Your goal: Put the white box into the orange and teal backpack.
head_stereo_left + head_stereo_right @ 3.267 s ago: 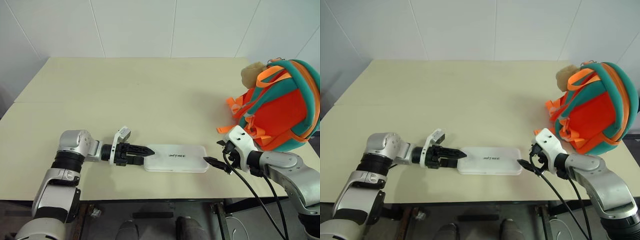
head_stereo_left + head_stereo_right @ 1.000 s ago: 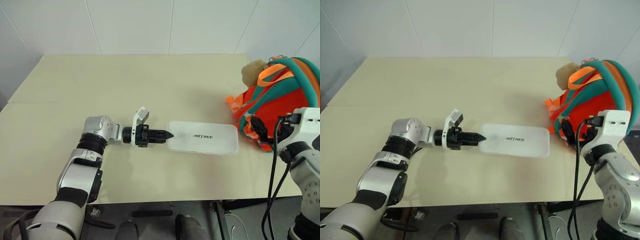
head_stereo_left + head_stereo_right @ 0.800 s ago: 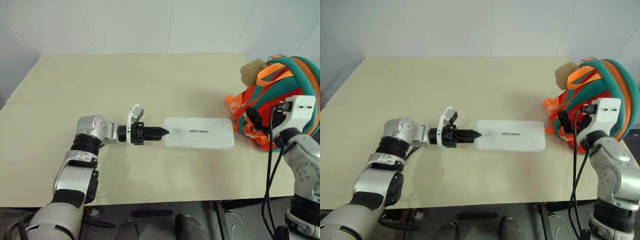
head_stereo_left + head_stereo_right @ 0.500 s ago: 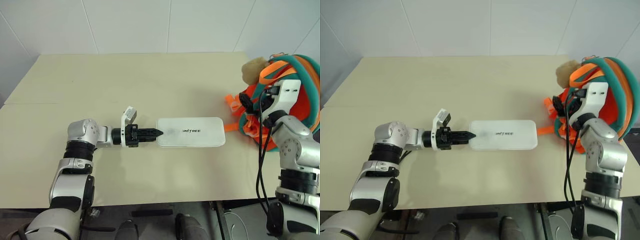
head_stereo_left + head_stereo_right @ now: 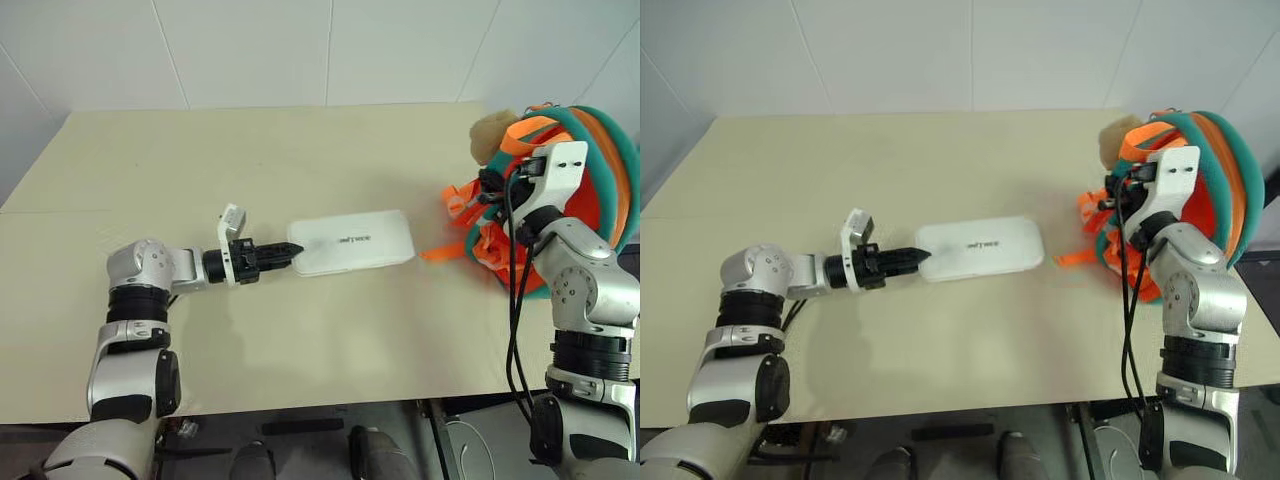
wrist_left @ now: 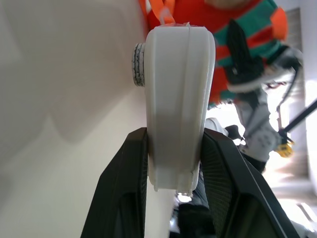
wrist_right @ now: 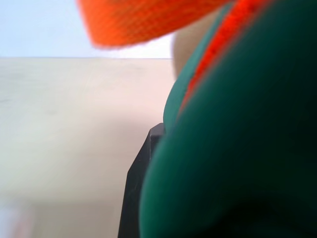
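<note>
While your left gripper (image 5: 283, 252) clamps only the white box's (image 5: 352, 241) end and your right gripper (image 5: 488, 184) pinches the orange and teal backpack's (image 5: 590, 170) teal trim, the box can twist loose before any opening is ready.

The white box (image 5: 350, 241) looks smooth matt plastic, the orange and teal backpack (image 5: 590, 190) soft cloth.
</note>
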Controlling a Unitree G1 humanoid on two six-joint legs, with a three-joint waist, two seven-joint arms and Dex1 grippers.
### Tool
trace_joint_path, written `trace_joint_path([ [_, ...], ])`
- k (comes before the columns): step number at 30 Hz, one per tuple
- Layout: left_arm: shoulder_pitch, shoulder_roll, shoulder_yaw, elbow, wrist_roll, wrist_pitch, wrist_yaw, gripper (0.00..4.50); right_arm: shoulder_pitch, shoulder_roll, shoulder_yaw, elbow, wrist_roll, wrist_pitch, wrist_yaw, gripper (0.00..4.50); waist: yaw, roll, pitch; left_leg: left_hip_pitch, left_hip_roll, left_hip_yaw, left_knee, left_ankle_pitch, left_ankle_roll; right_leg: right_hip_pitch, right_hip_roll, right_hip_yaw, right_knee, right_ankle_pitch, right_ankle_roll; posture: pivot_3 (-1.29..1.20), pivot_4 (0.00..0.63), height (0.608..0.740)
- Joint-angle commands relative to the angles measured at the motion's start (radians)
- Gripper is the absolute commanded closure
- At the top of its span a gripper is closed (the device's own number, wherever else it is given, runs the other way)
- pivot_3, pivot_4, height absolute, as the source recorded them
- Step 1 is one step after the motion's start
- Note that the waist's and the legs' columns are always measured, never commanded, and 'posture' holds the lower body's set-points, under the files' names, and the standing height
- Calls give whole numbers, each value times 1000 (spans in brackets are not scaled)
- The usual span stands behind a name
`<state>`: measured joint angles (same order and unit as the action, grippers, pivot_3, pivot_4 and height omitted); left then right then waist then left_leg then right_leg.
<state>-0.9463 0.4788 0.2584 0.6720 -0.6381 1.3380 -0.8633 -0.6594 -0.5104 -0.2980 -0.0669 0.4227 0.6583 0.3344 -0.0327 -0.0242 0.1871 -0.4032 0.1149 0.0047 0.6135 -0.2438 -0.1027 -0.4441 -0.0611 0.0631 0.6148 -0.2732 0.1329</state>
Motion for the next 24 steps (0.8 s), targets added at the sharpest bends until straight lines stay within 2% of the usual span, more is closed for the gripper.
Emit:
trace_joint_path([
  [1, -88, 64, 28, 84, 23, -102, -25, 3283, -45, -13, 43, -187, 93, 74, 54, 4500, 0, 0, 0, 0, 0, 0, 0, 0, 0, 0, 0, 0, 0, 0, 0, 0, 150, 740],
  [9, -239, 157, 13, 302, 113, -322, -59, 3283, -108, -27, 137, -431, 290, 269, 133, 4500, 4, 1, 0, -2, 0, 0, -2, 0, 0, -1, 0, 0, -2, 0, 0, 0, 150, 740],
  [17, -321, 199, 1, 412, 189, -446, -117, 3283, -140, -94, 175, -563, 472, 346, 242, 4500, 8, 0, 0, -4, 0, 1, -3, -2, 1, -1, 0, -1, -3, 0, 0, 0, 150, 740],
  [24, -338, 204, -6, 437, 229, -509, -171, 3283, -29, -233, 142, -644, 590, 313, 426, 4500, 10, 0, 1, -4, 0, 1, -2, -2, 2, -1, 0, -1, -3, 0, 0, 0, 150, 740],
])
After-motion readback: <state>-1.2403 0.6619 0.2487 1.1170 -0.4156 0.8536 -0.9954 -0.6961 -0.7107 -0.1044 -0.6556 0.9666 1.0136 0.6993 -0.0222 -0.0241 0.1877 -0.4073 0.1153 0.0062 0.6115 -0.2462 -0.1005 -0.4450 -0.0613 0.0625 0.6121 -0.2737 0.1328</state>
